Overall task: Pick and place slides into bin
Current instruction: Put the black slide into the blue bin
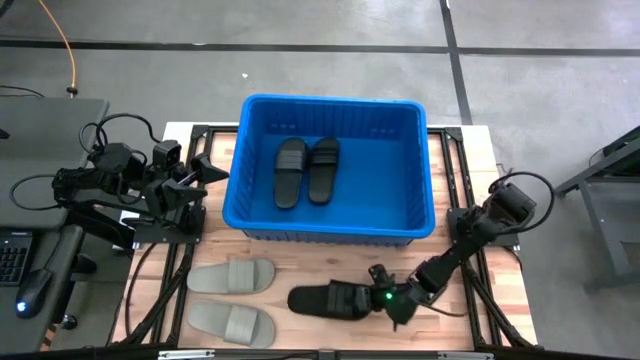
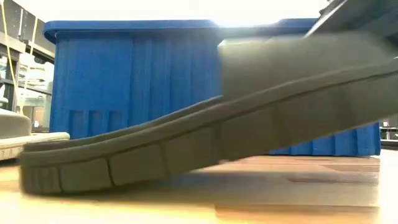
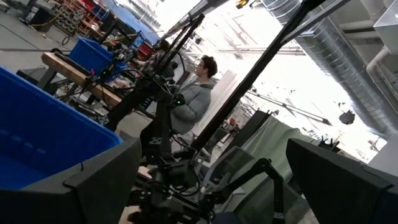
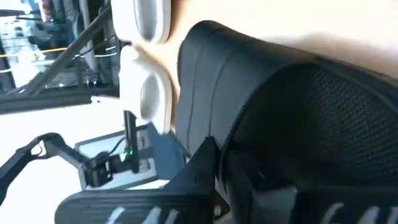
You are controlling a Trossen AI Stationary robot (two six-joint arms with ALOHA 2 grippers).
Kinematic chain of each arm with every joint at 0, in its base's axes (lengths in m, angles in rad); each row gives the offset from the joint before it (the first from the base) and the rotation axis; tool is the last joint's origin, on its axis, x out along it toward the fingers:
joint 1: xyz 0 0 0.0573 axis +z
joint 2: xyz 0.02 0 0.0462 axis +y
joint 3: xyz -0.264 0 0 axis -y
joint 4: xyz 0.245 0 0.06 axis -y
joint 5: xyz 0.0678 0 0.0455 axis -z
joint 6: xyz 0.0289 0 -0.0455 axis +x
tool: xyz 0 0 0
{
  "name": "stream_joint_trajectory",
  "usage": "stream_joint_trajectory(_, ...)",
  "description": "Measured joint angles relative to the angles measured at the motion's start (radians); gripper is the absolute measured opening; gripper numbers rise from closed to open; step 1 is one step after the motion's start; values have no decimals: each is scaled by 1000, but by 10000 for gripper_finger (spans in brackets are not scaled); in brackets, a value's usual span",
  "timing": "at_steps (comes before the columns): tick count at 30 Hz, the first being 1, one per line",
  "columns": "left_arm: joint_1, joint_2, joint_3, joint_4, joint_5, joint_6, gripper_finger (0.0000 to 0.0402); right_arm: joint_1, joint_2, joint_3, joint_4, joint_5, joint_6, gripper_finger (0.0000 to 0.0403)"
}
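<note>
Grasp | our right gripper (image 1: 388, 298) is clenched on the black slide (image 1: 330, 299), near edge, long axis left-right | bin (image 1: 420, 150) lies directly beyond | our left gripper (image 1: 200, 170), released, waits beside the bin's left wall.

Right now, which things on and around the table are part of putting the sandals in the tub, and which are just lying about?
Part of the job:
- blue tub with two black sandals inside
- black sandal on the table, right gripper shut on it
- two grey sandals on the table
- left gripper, open, waiting beside the tub

Lying about:
- keyboard
- mouse
</note>
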Motion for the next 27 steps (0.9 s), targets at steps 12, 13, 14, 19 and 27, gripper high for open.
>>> stream_joint_trajectory(12,0,11,0,-1,3,-11,392,113,-2,165,-20,150,-89,0)
stream_joint_trajectory(13,0,14,0,-2,8,-11,392,109,-2,191,-35,138,-110,0)
stream_joint_trajectory(14,0,17,0,-2,18,-11,392,104,-2,218,-50,129,-135,0)
stream_joint_trajectory(19,0,48,0,-3,84,-32,392,69,-5,368,-202,125,-249,0)
stream_joint_trajectory(27,0,110,0,-55,213,-95,392,-16,-4,639,-643,78,-404,0)
